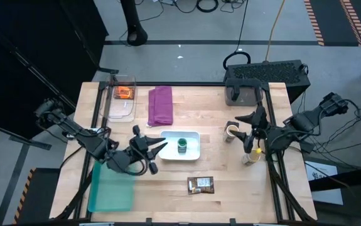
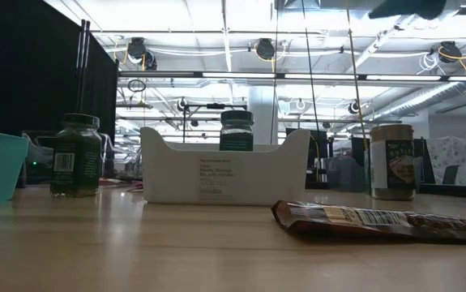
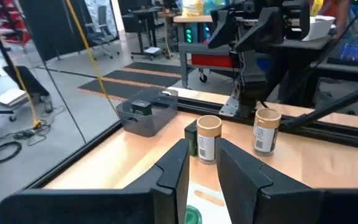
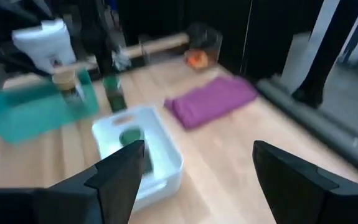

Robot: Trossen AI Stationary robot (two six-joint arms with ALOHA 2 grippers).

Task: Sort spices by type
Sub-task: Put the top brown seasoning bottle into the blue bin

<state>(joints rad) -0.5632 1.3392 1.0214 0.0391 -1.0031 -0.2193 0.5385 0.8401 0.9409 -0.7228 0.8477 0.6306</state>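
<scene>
Scene: a wooden table seen from above, with clock directions read from the white tray (image 1: 193, 154) at its centre and 12 o'clock at the far edge.
Sorted so far: one green-lidded jar (image 1: 182, 145) stands inside the white tray.
Still loose: a second green-lidded jar (image 2: 76, 154) stands on the table outside the tray, towards 9 o'clock. Two tan-lidded jars (image 1: 232, 132) stand at 3 o'clock. A dark brown packet (image 1: 201, 184) lies flat at 5 o'clock. An orange packet (image 1: 124, 94) sits in a clear container at 10 o'clock.
Left gripper (image 3: 200, 144): at the tray's 9 o'clock edge, with its fingers a narrow gap apart and nothing between them.
Right gripper (image 4: 197, 146): at 3 o'clock, among the tan-lidded jars, with its fingers spread wide and empty.
Step in hand: probably gathering the green-lidded jars in the tray, about half done.
Next move: the left jaws would need to widen, drop around the loose green-lidded jar and carry it over the tray wall without knocking the jar already there.
</scene>
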